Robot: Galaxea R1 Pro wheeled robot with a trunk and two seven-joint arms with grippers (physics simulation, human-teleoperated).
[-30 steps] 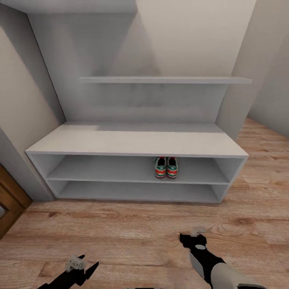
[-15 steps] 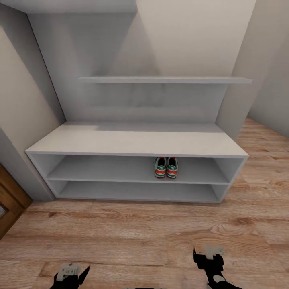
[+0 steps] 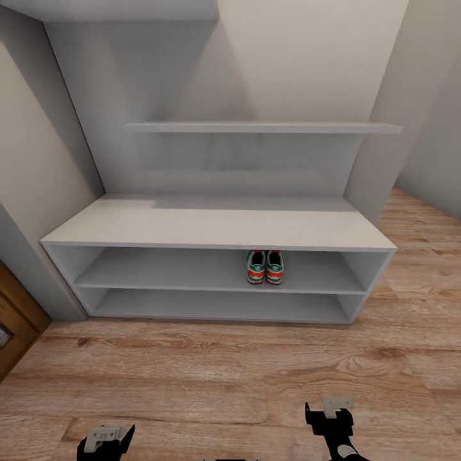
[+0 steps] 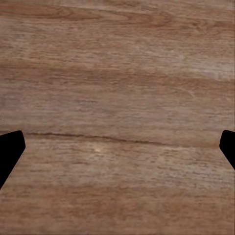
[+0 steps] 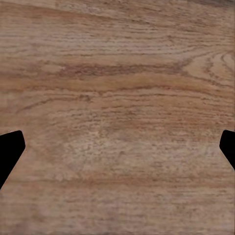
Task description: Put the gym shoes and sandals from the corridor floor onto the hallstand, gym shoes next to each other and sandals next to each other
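Observation:
The two gym shoes (image 3: 264, 267), cream with green stripes and red-orange heels, stand side by side, heels outward, in the upper open compartment of the pale grey hallstand (image 3: 218, 228). The sandals are out of view. Low over the wood-plank corridor floor (image 3: 211, 371), well in front of the rack, hang my left gripper (image 3: 105, 442) and my right gripper (image 3: 328, 416). Both wrist views look straight down at bare planks, with the left gripper (image 4: 117, 147) and the right gripper (image 5: 117, 147) each spread wide open and holding nothing.
The hallstand fills an alcove between pale walls, with one long shelf (image 3: 262, 128) above its flat top and a lower compartment (image 3: 218, 306) beneath the shoes. A brown wooden door edge (image 3: 16, 333) stands at the left. Floor continues past the rack's right end (image 3: 422, 256).
Both arms have drawn back toward me and down. The right gripper shifted to the right, and the left sank nearly out at the head view's lower edge. The shoes have not moved.

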